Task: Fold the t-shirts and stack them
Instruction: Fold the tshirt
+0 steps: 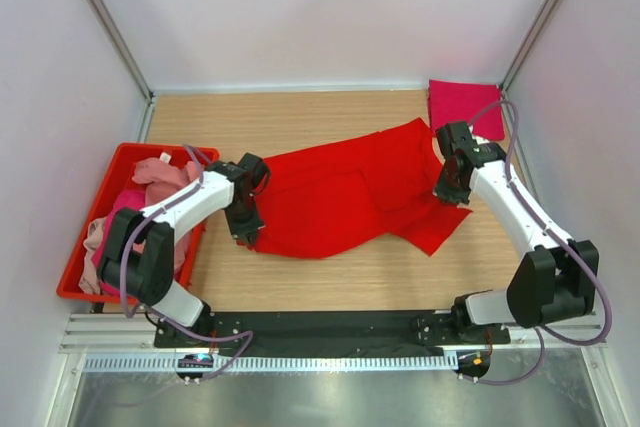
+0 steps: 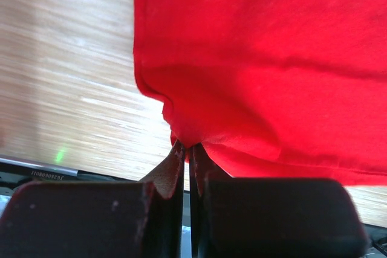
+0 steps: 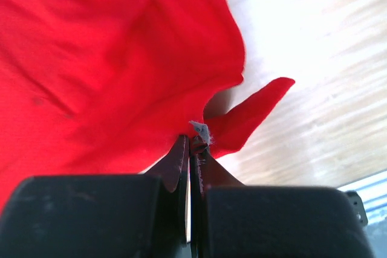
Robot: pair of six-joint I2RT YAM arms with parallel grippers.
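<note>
One red shirt (image 1: 340, 192) lies spread and rumpled across the middle of the table (image 1: 330, 282), running from beside the bin toward the far right corner. Part of it is doubled over near the right side, and it is not yet folded.

Handling (judgement): thin soft cotton, light, no stiffness. It drapes and bunches at each pinch, so it will sag and drag on the wood unless lifted at two well-spread points. Best hold is on hems or seams at opposite sides. A pinch in mid-cloth would only pull up a peak.

Left gripper (image 2: 187, 149): jaws fully closed on a small gather of the shirt's left edge, cloth puckered at the tips.
Right gripper (image 3: 190, 143): jaws fully closed on the shirt's right edge, just beside a small pale tag (image 3: 201, 130). A narrow flap of cloth sticks out past the fingers.

Magenta shirt (image 1: 463, 107): folded flat in the far right corner, start of the stack.
Pink shirts (image 1: 165, 175): heaped in the bin (image 1: 125, 154) at the left edge, unfolded.

Writing: nothing legible on the tag. Print (image 2: 45, 175) on the dark strip at the near edge shows in the left wrist view but is too small and blurred to read. No brands seen.
</note>
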